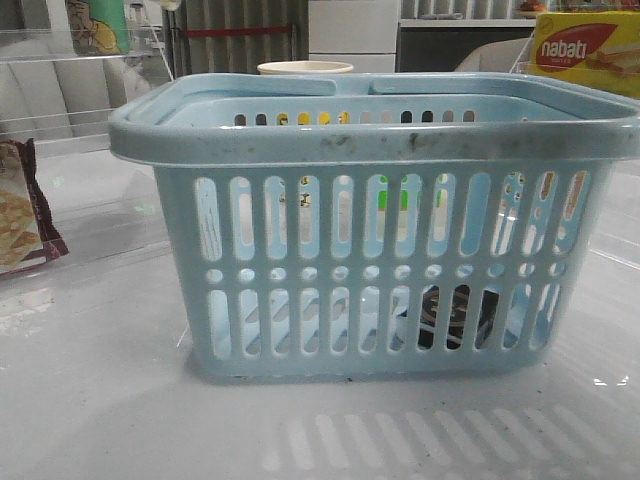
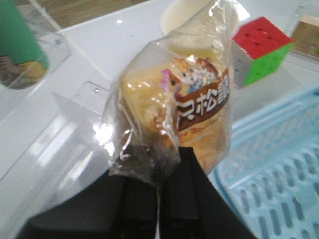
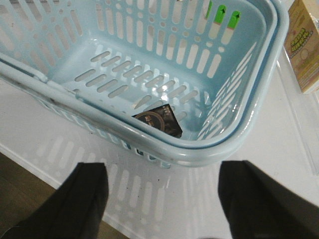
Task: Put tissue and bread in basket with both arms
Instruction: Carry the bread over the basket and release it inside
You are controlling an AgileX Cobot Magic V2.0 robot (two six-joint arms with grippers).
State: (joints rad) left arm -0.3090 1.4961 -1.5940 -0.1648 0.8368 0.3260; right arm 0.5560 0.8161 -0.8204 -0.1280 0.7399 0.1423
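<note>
Light-blue basket (image 1: 375,230) sits center of the white table (image 1: 90,400), front view; its slotted near wall fills most of the frame, thick scuffed rim on top. Tissue (image 1: 455,318), a dark packet with pale markings, lies flat on the basket floor, seen through the slots at about 5 o'clock of the near wall; in the right wrist view it sits in a floor corner, close against the wall under the rim (image 3: 158,121). Bread (image 2: 174,114) is in a clear crinkly bag with a dark brown label, held up off the table by the left gripper (image 2: 158,199): the two black fingers are pressed together on the bag's lower edge, pinching the plastic. Basket rim shows at 4 o'clock of the bread in that view (image 2: 279,164), bread not over it, just beside. Right gripper (image 3: 162,199): fingers spread wide, nothing between them, hovering outside the basket's rim (image 3: 189,152) above the table. Other stuff: colored puzzle cube (image 2: 259,50) on the table at 2 o'clock of the bread; pale cup (image 1: 305,68) behind the basket at 12 o'clock; yellow-red nabati box (image 1: 585,50) at 1–2 o'clock, far back; maroon-edged cracker bag (image 1: 25,210) at 9 o'clock, well apart from the basket; green can (image 2: 20,45) at 10 o'clock of the bread.
</note>
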